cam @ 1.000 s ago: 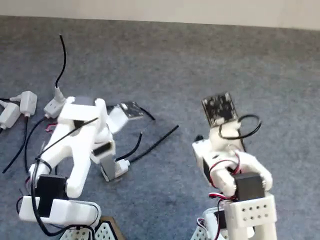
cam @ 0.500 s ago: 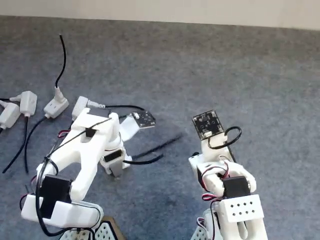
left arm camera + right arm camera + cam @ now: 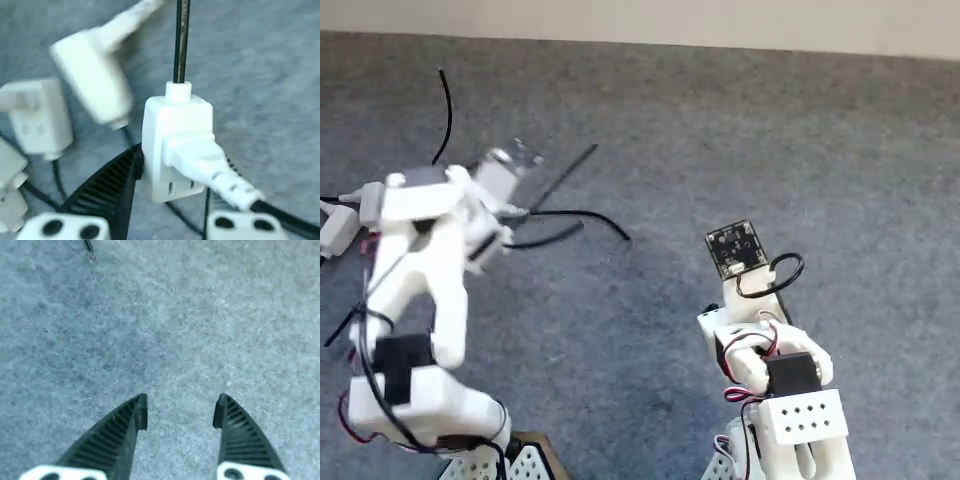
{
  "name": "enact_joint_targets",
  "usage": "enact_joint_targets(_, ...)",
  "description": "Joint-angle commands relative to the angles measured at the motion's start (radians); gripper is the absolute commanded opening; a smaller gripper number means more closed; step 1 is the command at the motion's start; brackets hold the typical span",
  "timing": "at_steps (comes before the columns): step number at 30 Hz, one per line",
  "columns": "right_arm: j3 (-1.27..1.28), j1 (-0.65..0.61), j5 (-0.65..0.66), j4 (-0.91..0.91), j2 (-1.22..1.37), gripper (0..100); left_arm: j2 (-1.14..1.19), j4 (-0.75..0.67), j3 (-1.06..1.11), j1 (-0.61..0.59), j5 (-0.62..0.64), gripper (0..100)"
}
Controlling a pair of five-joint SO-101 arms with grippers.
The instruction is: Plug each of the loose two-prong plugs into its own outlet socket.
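- The left end effector (image 3: 175, 162) grips one white socket (image 3: 160, 125) by its sides. One ribbed finger (image 3: 117, 185) touches the socket's edge.
- One white plug (image 3: 195, 155) sits against the socket's face, and its lead runs off sideways. I cannot tell whether its prongs are seated. One free pair of slots shows beside it on the same face.
- One black cord (image 3: 181, 40) leaves the socket's end.
- Around it on the bench (image 3: 770, 120) are four more white items. There is a second socket (image 3: 35, 117) with slots showing and one blurred piece (image 3: 92, 82), plug or socket unclear. Two edge pieces (image 3: 9, 170) are cut off by the frame.
- From above, three black strands (image 3: 570, 213) fan out beside the left arm (image 3: 420, 260). A fourth strand (image 3: 445, 110) curves away beyond it.
- The right end effector (image 3: 180, 412) is partly open and holds nothing. It hangs over the grey bench cover, well apart from the sockets, with one cord tip (image 3: 90, 247) ahead of it.
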Motion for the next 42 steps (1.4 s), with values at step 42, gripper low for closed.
enact_joint_targets(42,-0.01,0.018,0.009,-0.018,-0.019,0.3,0.041,0.477,-0.943,-0.015,0.394,20)
